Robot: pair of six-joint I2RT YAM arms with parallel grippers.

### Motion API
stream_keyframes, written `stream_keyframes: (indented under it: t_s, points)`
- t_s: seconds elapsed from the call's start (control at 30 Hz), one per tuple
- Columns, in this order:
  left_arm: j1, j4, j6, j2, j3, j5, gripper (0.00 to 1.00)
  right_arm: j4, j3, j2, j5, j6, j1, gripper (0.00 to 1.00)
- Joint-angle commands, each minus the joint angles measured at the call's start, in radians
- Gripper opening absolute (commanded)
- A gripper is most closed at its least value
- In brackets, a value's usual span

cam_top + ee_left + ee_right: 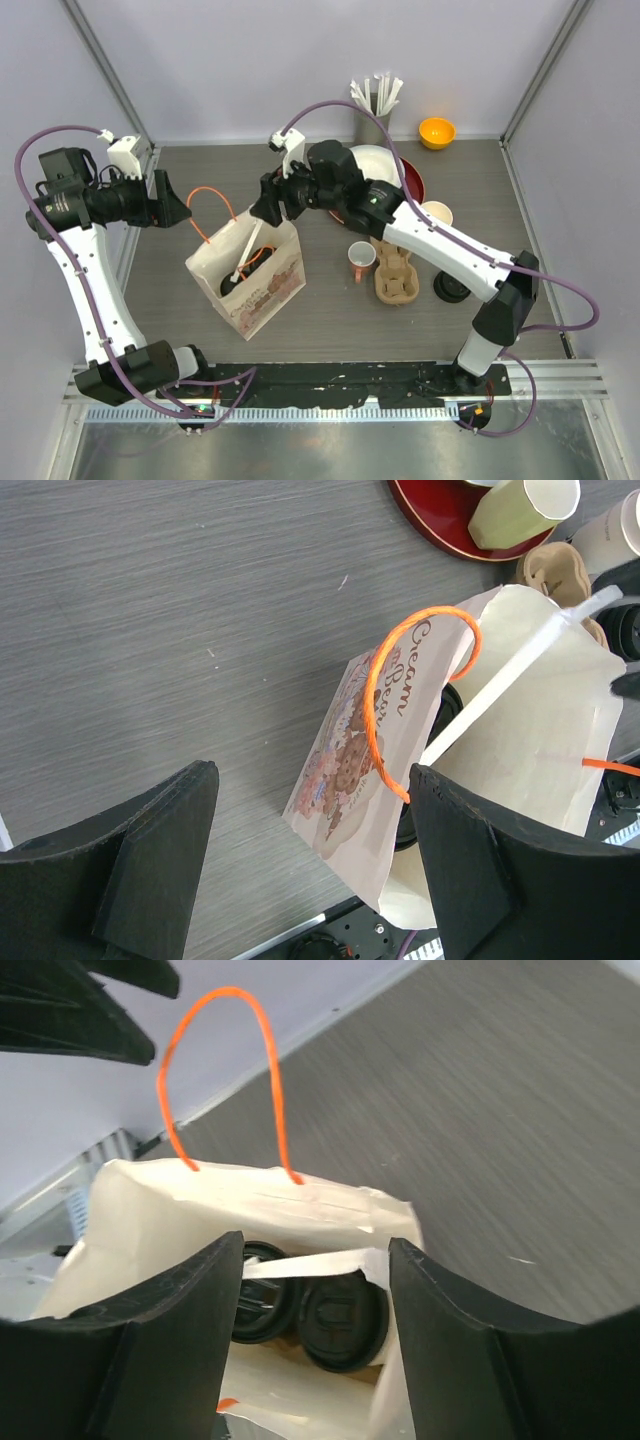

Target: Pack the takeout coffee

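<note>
A printed paper bag [250,275] with orange handles [212,210] stands at the table's centre left. In the right wrist view two black-lidded takeout coffee cups [343,1320] [262,1295] stand side by side inside the bag [150,1210]. A white wrapped straw [310,1263] lies across above them. It also shows in the top view [250,250]. My right gripper [315,1345] is open and empty, hovering over the bag's mouth [262,208]. My left gripper [172,212] is open and empty, left of the bag [400,740]; one orange handle [380,710] arches just beyond its fingers [470,870].
A cardboard cup carrier [397,275], a white mug with a pink handle [360,260] and a loose black lid [452,288] sit right of the bag. A red plate [412,180] with a pale green mug [520,510], an orange bowl [437,131] and a straw holder [375,105] stand behind.
</note>
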Motion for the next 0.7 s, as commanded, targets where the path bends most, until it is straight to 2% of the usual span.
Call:
stream_keyframes:
  t_s: [0.0,0.1,0.17,0.2,0.3,0.33,0.5,0.67]
  points:
    - [0.003,0.007,0.018,0.003,0.006,0.030,0.82,-0.071,0.146,-0.052,0.211,-0.129,-0.008,0.68]
    - [0.003,0.006,0.020,0.003,0.004,0.026,0.82,-0.106,0.226,-0.043,0.307,-0.140,-0.067,0.77]
    - [0.003,0.004,0.021,0.001,0.004,0.024,0.82,-0.124,0.291,-0.014,0.311,-0.126,-0.120,0.82]
    - [0.005,0.002,0.023,0.003,0.006,0.023,0.82,-0.132,0.316,-0.001,0.308,-0.110,-0.191,0.82]
    - [0.003,0.001,0.021,0.001,0.009,0.018,0.82,-0.137,0.396,0.074,0.320,-0.081,-0.299,0.82]
    - [0.005,-0.001,0.024,0.003,0.010,0.016,0.82,-0.128,0.416,0.095,0.326,-0.073,-0.369,0.82]
    - [0.003,-0.004,0.029,0.004,0.022,-0.014,0.82,-0.028,0.471,0.229,0.362,-0.042,-0.540,0.72]
    - [0.003,0.004,0.024,0.013,0.030,-0.033,0.82,0.061,0.563,0.397,0.284,0.116,-0.721,0.57]
